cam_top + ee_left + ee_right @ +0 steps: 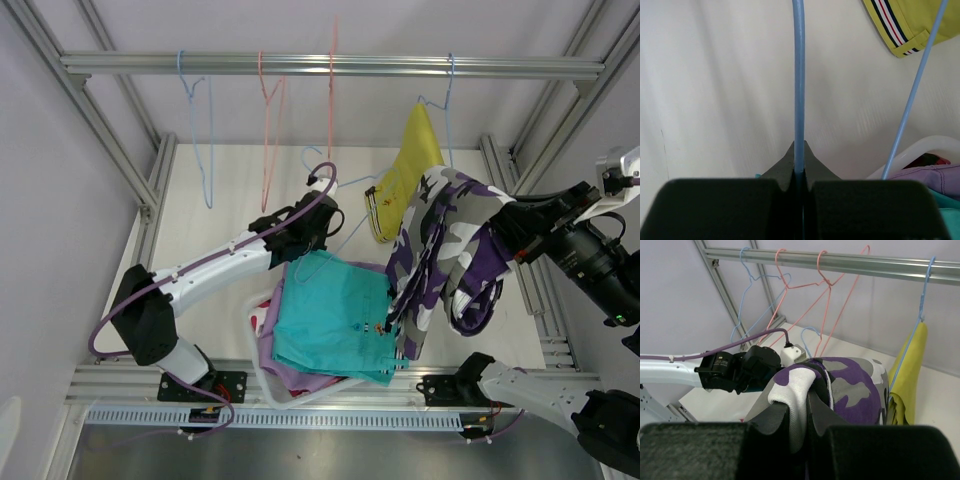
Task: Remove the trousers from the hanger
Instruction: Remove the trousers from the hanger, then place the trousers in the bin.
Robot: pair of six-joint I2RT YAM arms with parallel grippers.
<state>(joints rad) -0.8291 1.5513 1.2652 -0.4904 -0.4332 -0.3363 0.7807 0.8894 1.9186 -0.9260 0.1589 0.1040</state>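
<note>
My right gripper (503, 236) is shut on a fold of the purple-black-white camouflage shorts (445, 250), held up above the table; the pinch shows in the right wrist view (807, 395). My left gripper (312, 226) is shut on the thin wire of a blue hanger (799, 75), which is off the rail. The mustard yellow shorts (405, 180) hang on another blue hanger (449, 90) on the rail. The teal shorts (330, 315) lie on top of the lilac shorts (290, 378) in a white basket (262, 372). A bit of the red-and-white pair (927, 161) shows in the basket.
One blue (195, 100) and two pink empty hangers (270, 100) hang from the aluminium rail (330, 65) at the back. Frame posts stand at both sides of the white table (230, 200). The basket rim (920, 149) lies on the near side of my left gripper.
</note>
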